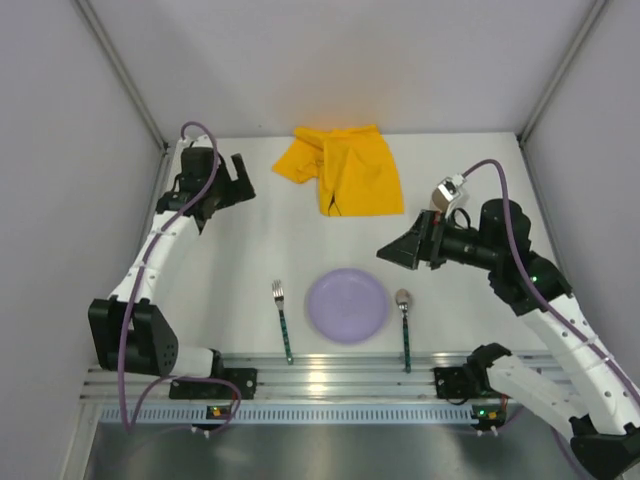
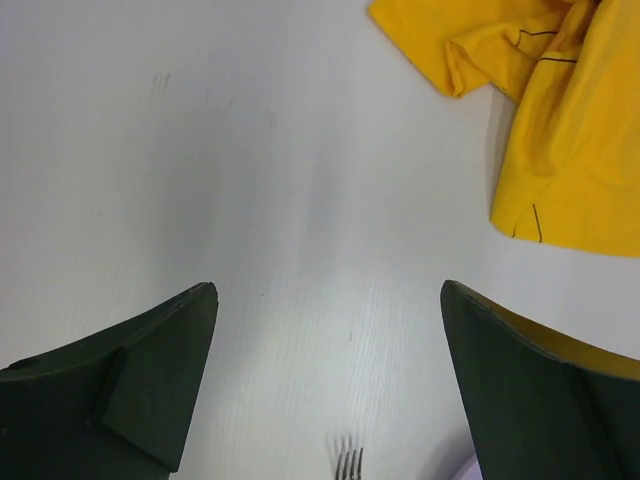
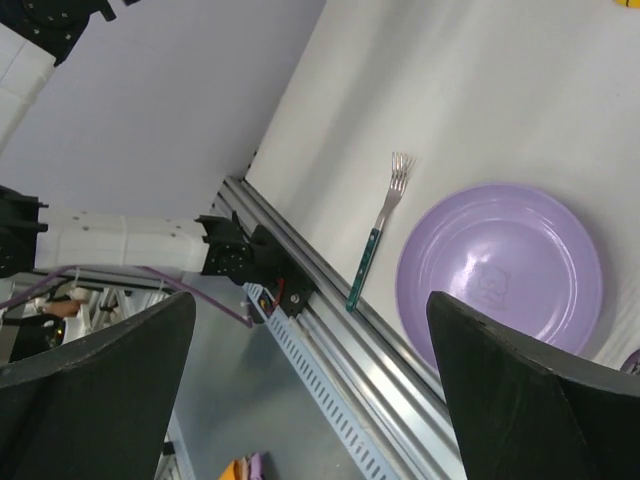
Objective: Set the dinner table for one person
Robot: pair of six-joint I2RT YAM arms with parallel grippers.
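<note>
The white dinner table (image 1: 240,250) holds a purple plate (image 1: 347,305) near the front rail. A fork (image 1: 282,320) with a green handle lies left of the plate, and a spoon (image 1: 404,325) with a green handle lies right of it. A crumpled yellow cloth placemat (image 1: 342,170) lies at the back middle. My left gripper (image 1: 240,180) is open and empty at the back left, above bare table; its view shows the placemat (image 2: 540,110) and the fork tines (image 2: 349,463). My right gripper (image 1: 397,250) is open and empty, raised to the right of the plate (image 3: 500,270).
A ribbed aluminium rail (image 1: 330,375) runs along the near edge, with both arm bases bolted to it. Grey enclosure walls stand at the left, right and back. The right wrist view shows the fork (image 3: 378,225) and the rail (image 3: 330,300).
</note>
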